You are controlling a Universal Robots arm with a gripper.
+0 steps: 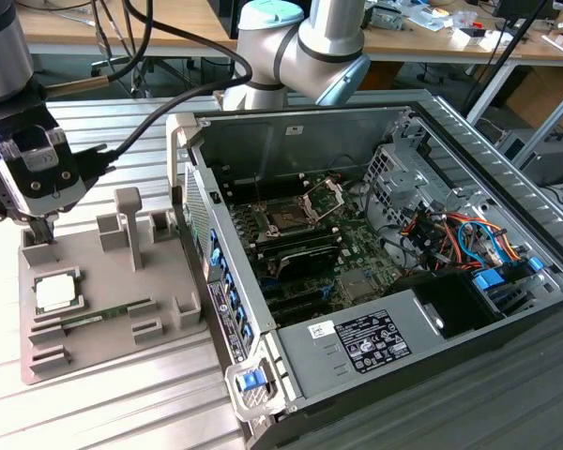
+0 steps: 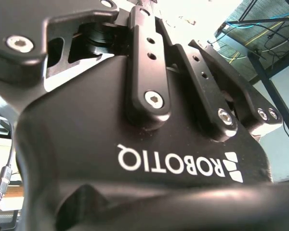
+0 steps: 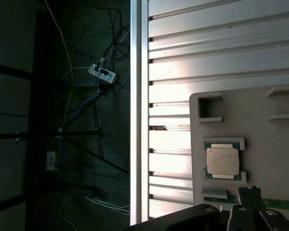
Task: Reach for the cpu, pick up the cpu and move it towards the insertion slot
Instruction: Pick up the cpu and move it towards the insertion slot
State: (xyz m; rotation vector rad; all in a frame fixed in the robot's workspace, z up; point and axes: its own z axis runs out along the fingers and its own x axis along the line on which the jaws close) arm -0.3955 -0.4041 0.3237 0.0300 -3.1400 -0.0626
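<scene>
arm [image 1: 333,28]: silver tubes, pale-blue caps | gripper [image 1: 43,230]: black, hex screws, white lettering

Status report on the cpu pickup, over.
Gripper at tray, near cpu, not on it. Chip flat in its nest. Nothing between them.

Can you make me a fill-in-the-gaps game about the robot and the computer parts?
1. The cpu lies on the gray ____, beside the memory stick.
2. The insertion slot sits inside the open computer ____.
3. The memory stick is coloured ____.
4. The gripper is on the exterior view's ____ side.

Missing words: tray; case; green; left.
</scene>
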